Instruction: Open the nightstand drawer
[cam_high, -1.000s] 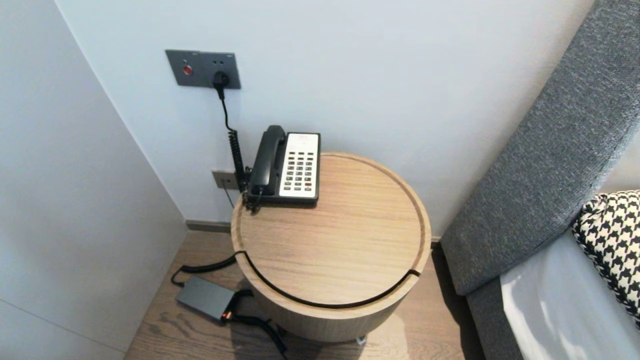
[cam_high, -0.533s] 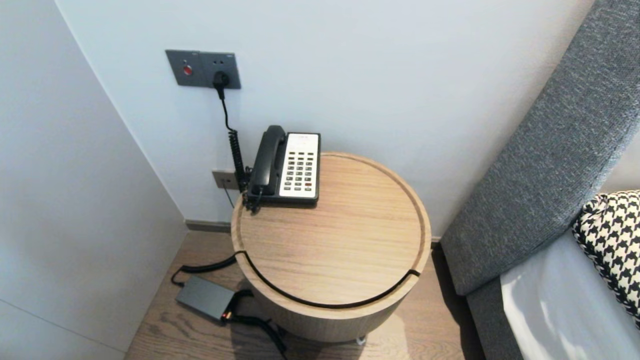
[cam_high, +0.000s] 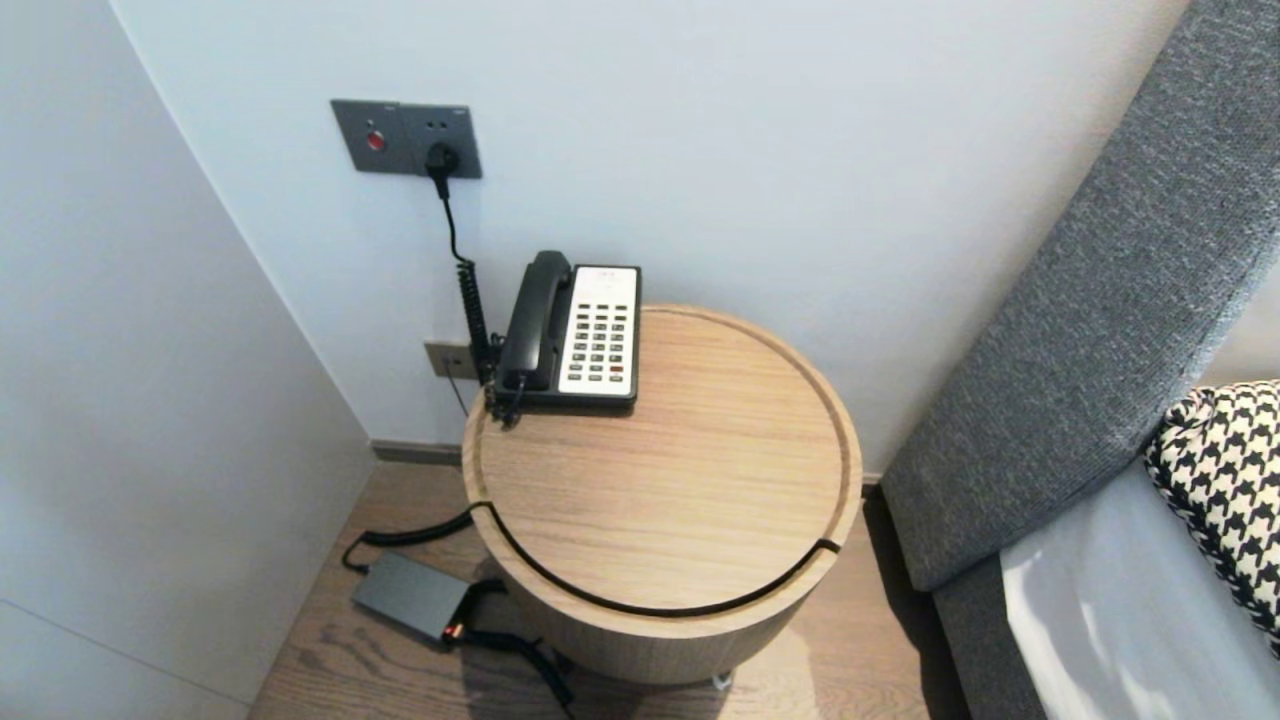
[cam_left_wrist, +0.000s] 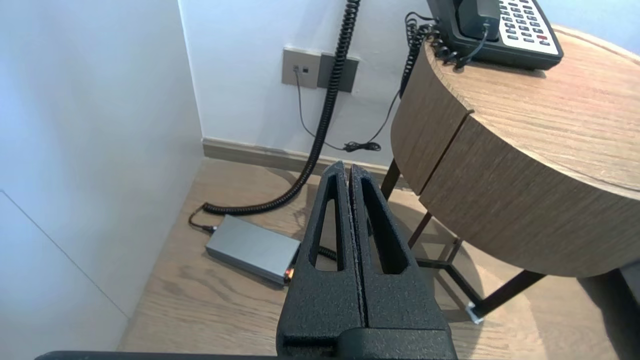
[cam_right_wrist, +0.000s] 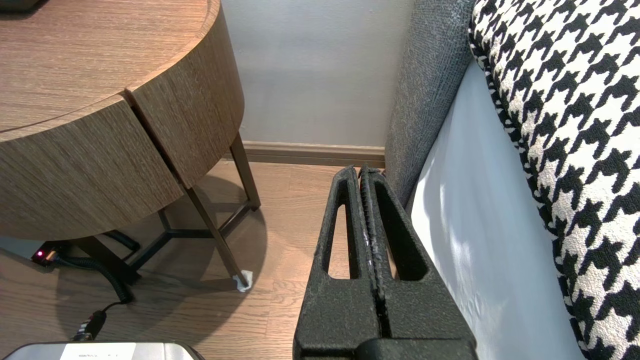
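Nothing grasped yet: left end effector (cam_left_wrist: 348, 172), closed together, hangs below the tabletop (cam_left_wrist: 550, 115) (power adapter (cam_left_wrist: 252, 248) beneath); right end effector (cam_right_wrist: 359, 172) likewise, by the bed (cam_right_wrist: 465, 240). The telephone (cam_high: 575, 330), at the tabletop's far edge, needs a lifted, parted approach.

Hotel-style bedroom: phone (cam_high: 575, 335) on round bedside table (cam_high: 680, 500) beside a padded headboard (cam_high: 1080, 330).

Ahead of the left pincer (cam_left_wrist: 348, 167), plain white walls (cam_high: 800, 150) are meeting in a corner. A pale wooden plank floor (cam_left_wrist: 200, 300) is lying beneath it, and a round light-oak table (cam_high: 660, 500) is standing just beside it. A grey woven-fabric headboard (cam_right_wrist: 425, 90) is rising beside the right pincer (cam_right_wrist: 359, 170), and soft, even light is falling.
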